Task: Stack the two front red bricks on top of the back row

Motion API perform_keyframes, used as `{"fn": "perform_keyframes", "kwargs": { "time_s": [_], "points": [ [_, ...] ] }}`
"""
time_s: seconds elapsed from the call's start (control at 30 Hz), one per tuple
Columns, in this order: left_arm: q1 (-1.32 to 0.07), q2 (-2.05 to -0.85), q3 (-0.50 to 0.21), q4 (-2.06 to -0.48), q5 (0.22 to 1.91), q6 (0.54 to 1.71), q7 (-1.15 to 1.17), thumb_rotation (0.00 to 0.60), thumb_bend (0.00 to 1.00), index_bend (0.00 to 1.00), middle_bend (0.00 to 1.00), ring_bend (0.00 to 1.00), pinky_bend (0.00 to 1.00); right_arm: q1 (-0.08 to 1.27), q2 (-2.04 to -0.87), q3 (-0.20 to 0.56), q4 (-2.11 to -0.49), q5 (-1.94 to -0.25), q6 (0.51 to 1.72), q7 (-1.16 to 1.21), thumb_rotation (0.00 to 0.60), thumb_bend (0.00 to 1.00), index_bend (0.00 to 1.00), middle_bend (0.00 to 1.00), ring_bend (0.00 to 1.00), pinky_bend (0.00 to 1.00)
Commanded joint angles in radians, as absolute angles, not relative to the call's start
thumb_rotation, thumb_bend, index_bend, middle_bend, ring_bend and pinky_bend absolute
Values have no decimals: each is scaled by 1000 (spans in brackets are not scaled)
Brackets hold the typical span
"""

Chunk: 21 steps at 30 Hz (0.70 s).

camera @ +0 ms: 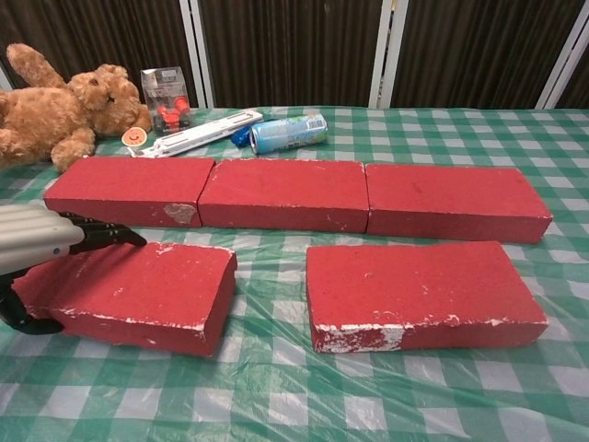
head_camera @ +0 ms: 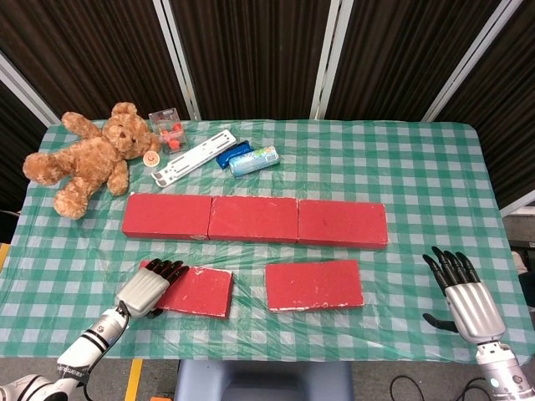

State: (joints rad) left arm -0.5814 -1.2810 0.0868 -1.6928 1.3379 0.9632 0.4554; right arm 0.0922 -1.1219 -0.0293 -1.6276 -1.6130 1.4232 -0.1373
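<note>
Left hand (head_camera: pixel 149 288) gripping front-left brick (head_camera: pixel 198 291) at its left end, right hand (head_camera: pixel 466 294) empty, fingers apart, well right.

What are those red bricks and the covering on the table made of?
The front left brick and front right brick look like light foam or painted blocks rather than clay: matte red skin, white chips showing along the edges. I can't be sure. The table has a green-and-white checked cloth, with a clear plastic sheet on top, judging by glossy wrinkles near the bricks.
</note>
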Motion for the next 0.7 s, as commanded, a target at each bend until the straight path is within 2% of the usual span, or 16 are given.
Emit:
{"fn": "perform_keyframes", "kwargs": {
  "time_s": [0.03, 0.23, 0.47, 0.57, 0.7],
  "points": [
    [-554, -1288, 96, -1673, 1384, 1006, 410, 600, 399, 483, 917, 670, 839, 92, -1122, -29, -1627, -1613, 1424, -138, 600, 86, 0, 0, 0, 0],
    [-498, -1304, 113, -1619, 1479, 1110, 339, 600, 398, 482, 918, 670, 839, 91, -1121, -28, -1627, -1611, 1426, -135, 600, 86, 0, 0, 0, 0],
    [-494, -1289, 87, -1629, 1489, 1138, 354, 600, 398, 482, 919, 670, 839, 93, -1122, -30, -1626, -1614, 1423, -136, 600, 86, 0, 0, 0, 0],
    [-512, -1278, 54, -1644, 1463, 1122, 391, 600, 399, 482, 920, 670, 838, 93, -1122, -29, -1625, -1613, 1422, -135, 600, 86, 0, 0, 0, 0],
    [-573, -1271, -30, -1651, 1380, 1067, 483, 600, 399, 483, 922, 670, 839, 97, -1127, -26, -1622, -1602, 1412, -145, 600, 86, 0, 0, 0, 0]
  ]
}}
